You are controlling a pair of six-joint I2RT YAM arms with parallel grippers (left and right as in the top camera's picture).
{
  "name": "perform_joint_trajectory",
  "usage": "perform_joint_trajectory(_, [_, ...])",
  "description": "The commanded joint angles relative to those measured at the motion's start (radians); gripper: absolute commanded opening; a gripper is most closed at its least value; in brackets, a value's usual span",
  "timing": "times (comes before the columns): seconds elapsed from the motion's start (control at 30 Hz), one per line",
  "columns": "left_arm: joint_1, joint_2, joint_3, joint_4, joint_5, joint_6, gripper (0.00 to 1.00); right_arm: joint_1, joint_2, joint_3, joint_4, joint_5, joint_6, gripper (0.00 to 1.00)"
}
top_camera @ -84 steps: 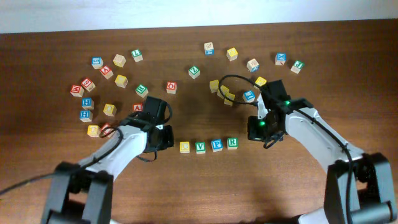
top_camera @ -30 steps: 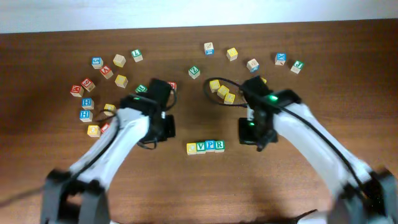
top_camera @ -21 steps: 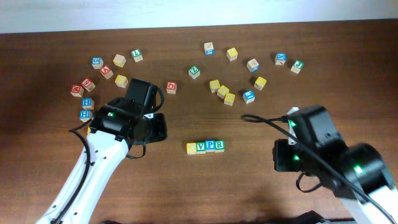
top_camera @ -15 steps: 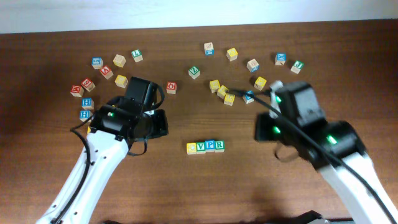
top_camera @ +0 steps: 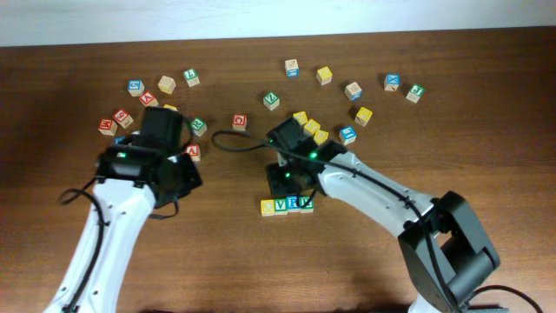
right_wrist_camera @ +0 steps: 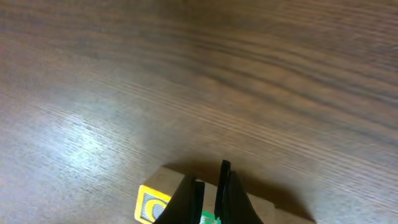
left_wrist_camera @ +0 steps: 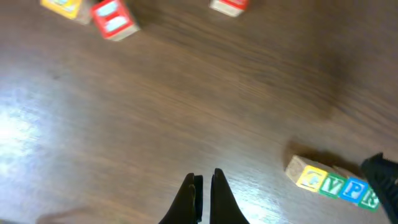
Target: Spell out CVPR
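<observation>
left gripper (left_wrist_camera: 203, 186) clenched empty, above table (left_wrist_camera: 186, 93); right gripper (right_wrist_camera: 209, 180) clenched empty, stretched over CVPR row (top_camera: 280, 205)

Table (top_camera: 486, 148): we see brown wood.
Loose letter cubes (top_camera: 324, 75): we see them scattered across the far half.
Red cubes (top_camera: 107, 126): mostly left.
</observation>
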Motion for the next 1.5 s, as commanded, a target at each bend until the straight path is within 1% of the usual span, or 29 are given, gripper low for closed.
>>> perform_joint_trajectory(0.0, [0.08, -0.005, 0.007, -0.035, -0.016, -0.016, 0.0, 0.027, 0.021, 0.006, -0.017, 0.117, 0.073, 0.04])
perform_joint_trajectory(0.07, [0.092, -0.005, 0.007, -0.053, -0.016, -0.013, 0.0, 0.028, 0.035, 0.006, -0.023, 0.19, 0.118, 0.04])
perform_joint_trajectory(0.17, [0.092, -0.005, 0.007, -0.056, -0.016, -0.013, 0.0, 0.027, 0.082, 0.006, -0.016, 0.201, 0.118, 0.04])
perform_joint_trajectory(0.27, [0.092, -0.005, 0.007, -0.056, -0.016, -0.013, 0.0, 0.027, 0.106, 0.006, -0.024, 0.193, 0.118, 0.04])
perform_joint_trajectory(0.63, [0.092, -0.005, 0.007, -0.056, -0.016, -0.013, 0.0, 0.027, 0.106, 0.006, -0.032, 0.132, 0.118, 0.04])
perform_joint_trajectory(0.93, [0.092, -0.005, 0.007, -0.056, -0.016, -0.013, 0.0, 0.027, 0.106, 0.006, -0.055, 0.13, 0.117, 0.04])
perform_joint_trajectory(1.1, [0.092, -0.005, 0.007, -0.056, -0.016, -0.013, 0.0, 0.027, 0.106, 0.006, -0.032, 0.132, 0.117, 0.04])
perform_joint_trajectory(1.2, [0.092, -0.005, 0.006, -0.056, -0.015, -0.012, 0.0, 0.011, 0.106, 0.053, -0.037, 0.132, 0.117, 0.04])
perform_joint_trajectory(1.23, [0.092, -0.005, 0.005, -0.056, -0.014, -0.009, 0.0, 0.002, 0.106, 0.08, -0.062, 0.132, 0.116, 0.04])
perform_joint_trajectory(1.27, [0.092, -0.005, 0.002, -0.055, -0.011, -0.008, 0.0, -0.021, 0.106, 0.15, -0.138, 0.13, 0.103, 0.04])
perform_joint_trajectory(1.3, [0.092, -0.005, -0.012, -0.051, 0.0, 0.017, 0.0, -0.056, 0.106, 0.242, -0.261, 0.13, 0.055, 0.04])
perform_joint_trajectory(1.33, [0.091, -0.005, -0.047, -0.026, 0.046, 0.055, 0.0, -0.092, 0.106, 0.314, -0.386, 0.13, 0.024, 0.04])
perform_joint_trajectory(1.37, [0.085, -0.004, -0.085, 0.014, 0.103, 0.1, 0.0, -0.126, 0.106, 0.35, -0.494, 0.132, -0.014, 0.04])
perform_joint_trajectory(1.4, [0.074, -0.002, -0.126, 0.057, 0.161, 0.138, 0.0, -0.158, 0.106, 0.353, -0.57, 0.134, -0.035, 0.04])
perform_joint_trajectory(1.43, [0.056, 0.003, -0.175, 0.107, 0.206, 0.145, 0.0, -0.194, 0.107, 0.339, -0.644, 0.132, -0.055, 0.04])
perform_joint_trajectory(1.47, [0.03, 0.015, -0.222, 0.161, 0.232, 0.146, 0.0, -0.228, 0.107, 0.299, -0.684, 0.12, -0.101, 0.04])
